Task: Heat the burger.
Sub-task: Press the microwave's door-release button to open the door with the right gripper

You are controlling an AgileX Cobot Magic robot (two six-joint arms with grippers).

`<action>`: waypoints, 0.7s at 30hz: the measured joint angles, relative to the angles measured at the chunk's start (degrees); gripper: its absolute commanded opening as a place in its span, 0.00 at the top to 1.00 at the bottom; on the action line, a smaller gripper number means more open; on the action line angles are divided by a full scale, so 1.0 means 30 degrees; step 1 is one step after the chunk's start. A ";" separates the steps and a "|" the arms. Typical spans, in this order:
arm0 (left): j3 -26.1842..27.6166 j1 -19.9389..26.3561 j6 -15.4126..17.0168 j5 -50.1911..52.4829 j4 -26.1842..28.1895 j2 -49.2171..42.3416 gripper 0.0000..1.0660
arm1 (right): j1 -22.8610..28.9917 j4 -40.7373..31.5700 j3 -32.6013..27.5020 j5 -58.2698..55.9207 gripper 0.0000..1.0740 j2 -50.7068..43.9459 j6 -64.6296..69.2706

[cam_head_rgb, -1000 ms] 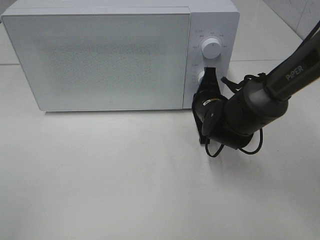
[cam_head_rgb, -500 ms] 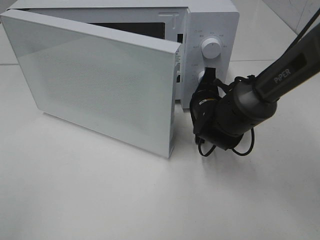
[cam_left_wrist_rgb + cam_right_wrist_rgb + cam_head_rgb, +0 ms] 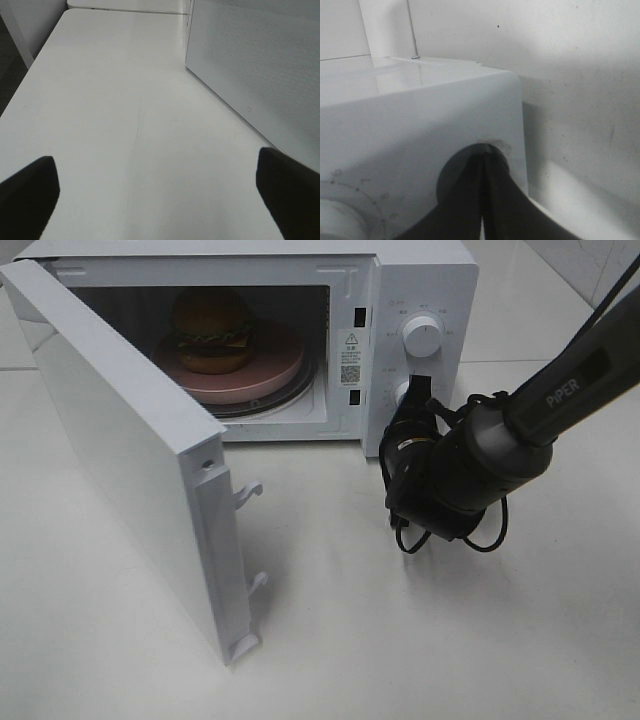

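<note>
The burger point(image 3: 211, 330), with a golden-brown bun and a dark patty, sits on a pink plate point(image 3: 272, 375) inside the white microwave point(image 3: 425, 280). The microwave door point(image 3: 120, 460) stands swung wide open to the left. My right gripper point(image 3: 420, 388) is shut, and its tip touches the lower round control point(image 3: 403, 396) on the panel. In the right wrist view the gripper point(image 3: 484, 159) has its fingers pressed together against that round spot. My left gripper point(image 3: 157, 200) is open over bare table, beside the outer face of the door point(image 3: 260, 70).
An upper knob point(image 3: 422, 337) sits above the right gripper's tip. The open door juts out over the front left of the white table point(image 3: 400, 640). A black cable loops under the right wrist point(image 3: 450, 540). The left arm does not show in the high view.
The microwave door has swung from closed to wide open, uncovering the burger on its plate. The right gripper has stayed at the lower control, shifting only slightly.
</note>
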State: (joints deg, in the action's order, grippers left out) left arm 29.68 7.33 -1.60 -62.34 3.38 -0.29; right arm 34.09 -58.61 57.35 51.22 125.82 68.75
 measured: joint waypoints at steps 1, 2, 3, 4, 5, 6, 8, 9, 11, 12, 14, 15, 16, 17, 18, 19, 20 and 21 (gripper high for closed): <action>0.0000 0.0000 0.0000 0.0000 0.0000 0.0000 0.05 | 0.0000 0.0000 0.0000 -0.0019 1.00 0.0000 0.0000; 0.0000 0.0000 0.0000 0.0000 0.0000 0.0000 0.05 | 0.0000 0.0019 -0.0019 -0.0019 1.00 0.0000 0.0000; 0.0000 0.0000 0.0000 0.0000 0.0000 0.0000 0.05 | 0.0000 0.0019 -0.0019 -0.0019 1.00 0.0000 0.0000; 0.0000 0.0000 0.0000 0.0000 0.0000 0.0000 0.05 | 0.0000 0.0095 -0.0038 -0.0019 1.00 0.0000 0.0000; 0.0000 0.0000 0.0000 0.0000 0.0000 0.0000 0.05 | 0.0000 0.0095 -0.0038 -0.0019 1.00 0.0000 0.0000; 0.0000 0.0000 0.0000 0.0000 0.0000 0.0000 0.05 | -0.0019 0.0306 -0.0191 -0.0134 1.00 -0.0095 0.0000; 0.0000 0.0000 0.0000 0.0000 0.0000 0.0000 0.05 | -0.0057 0.0477 -0.0248 -0.0286 1.00 -0.0172 0.0000; 0.0000 0.0000 0.0000 0.0000 0.0000 0.0000 0.05 | -0.0153 0.0630 -0.0344 -0.0573 1.00 -0.0363 0.0000; 0.0000 0.0000 0.0000 0.0000 0.0000 0.0000 0.05 | -0.0267 0.1031 -0.0516 -0.0821 1.00 -0.0516 0.0000; 0.0000 0.0000 0.0000 0.0000 0.0000 0.0000 0.05 | -0.0344 0.1184 -0.0573 -0.0993 1.00 -0.0611 0.0000; 0.0000 0.0000 0.0000 0.0000 0.0000 0.0000 0.05 | -0.0497 0.1509 -0.0707 -0.1413 1.00 -0.0821 0.0000; 0.0000 0.0000 0.0000 0.0000 0.0000 0.0000 0.05 | -0.0535 0.1642 -0.0783 -0.1471 1.00 -0.0898 0.0000; 0.0000 0.0000 0.0000 0.0000 0.0000 0.0000 0.05 | -0.0535 0.1642 -0.0783 -0.1471 1.00 -0.0898 0.0000; 0.0000 0.0000 0.0000 0.0000 0.0000 0.0000 0.05 | -0.0668 0.2024 -0.0993 -0.1642 1.00 -0.1127 -0.0076; 0.0000 0.0000 0.0000 0.0000 0.0000 0.0000 0.05 | -0.0688 0.2158 -0.1108 -0.1681 1.00 -0.1222 -0.0191; 0.0000 0.0000 0.0000 0.0000 0.0000 0.0000 0.05 | -0.0688 0.2158 -0.1108 -0.1681 1.00 -0.1222 -0.0191; 0.0000 0.0000 0.0000 0.0000 0.0000 0.0000 0.05 | -0.0745 0.2445 -0.1375 -0.1776 1.00 -0.1471 -0.0554; 0.0000 0.0000 0.0000 0.0000 0.0000 0.0000 0.05 | -0.0783 0.2750 -0.1662 -0.1967 1.00 -0.1757 -0.0993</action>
State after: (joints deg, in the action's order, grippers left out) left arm 29.68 7.33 -1.60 -62.34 3.38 -0.29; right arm 31.74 -50.36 52.37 45.32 120.55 65.78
